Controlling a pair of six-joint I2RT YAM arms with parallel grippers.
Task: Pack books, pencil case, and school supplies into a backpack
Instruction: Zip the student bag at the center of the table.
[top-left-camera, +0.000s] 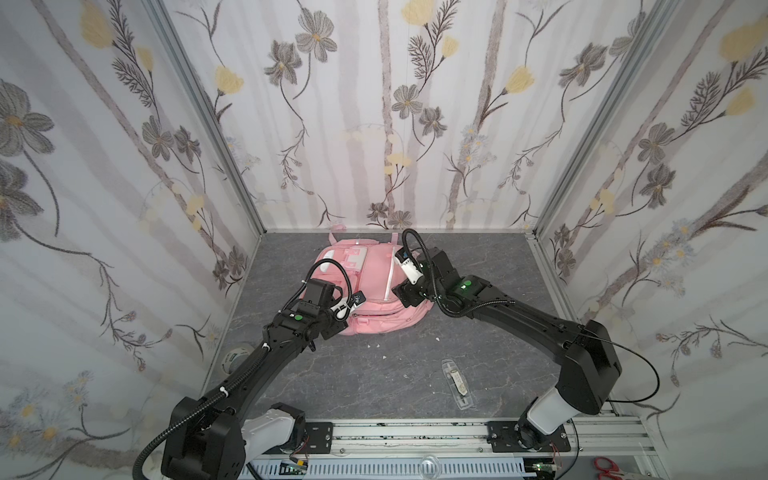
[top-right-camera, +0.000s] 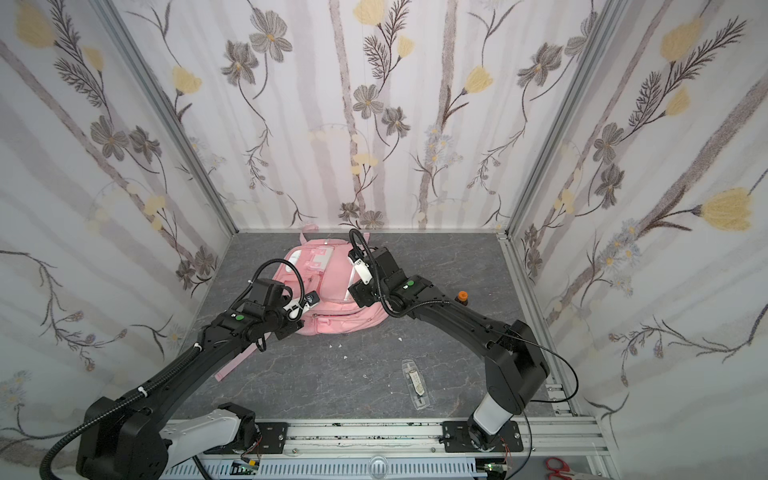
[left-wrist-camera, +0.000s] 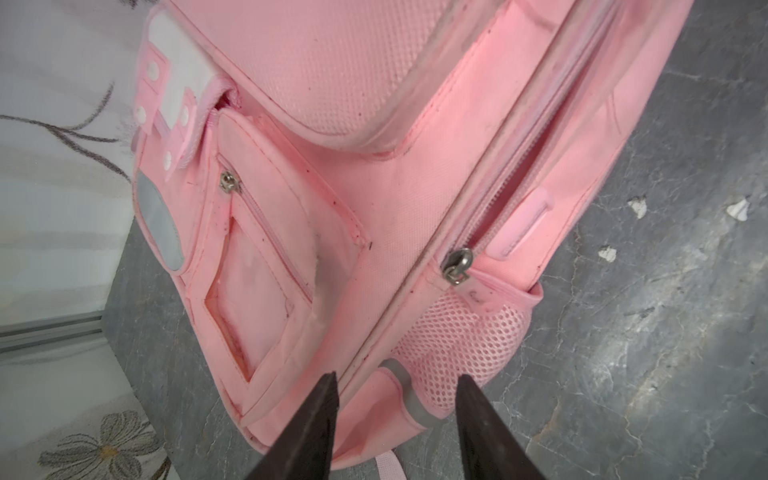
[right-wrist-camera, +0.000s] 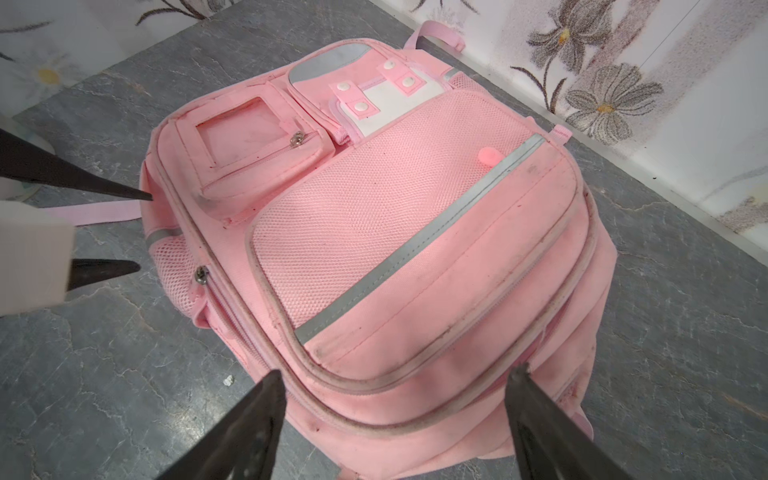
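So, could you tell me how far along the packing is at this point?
No books or pencil case are in view, so possibly packed already; I cannot confirm. In hand: the left gripper and right gripper, both open and empty, sit at the backpack. Remaining: the clear plastic case and tape roll lie loose on the table.

grey table (top-left-camera: 374, 386), floral walls (top-left-camera: 374, 104), red scissors (top-left-camera: 607, 466)

Backpack (top-left-camera: 374, 291) (top-right-camera: 328, 286) near-left corner and right flank hidden under left arm (top-left-camera: 266, 365) and right arm (top-left-camera: 532, 320) in both top views. Tape roll (top-left-camera: 231, 358) half behind left arm. Orange-capped item (top-right-camera: 462, 296) mostly behind right arm, unidentifiable. Clear case (top-left-camera: 457, 382) contents too small. Scissors (top-right-camera: 557, 468) cut by near edge.
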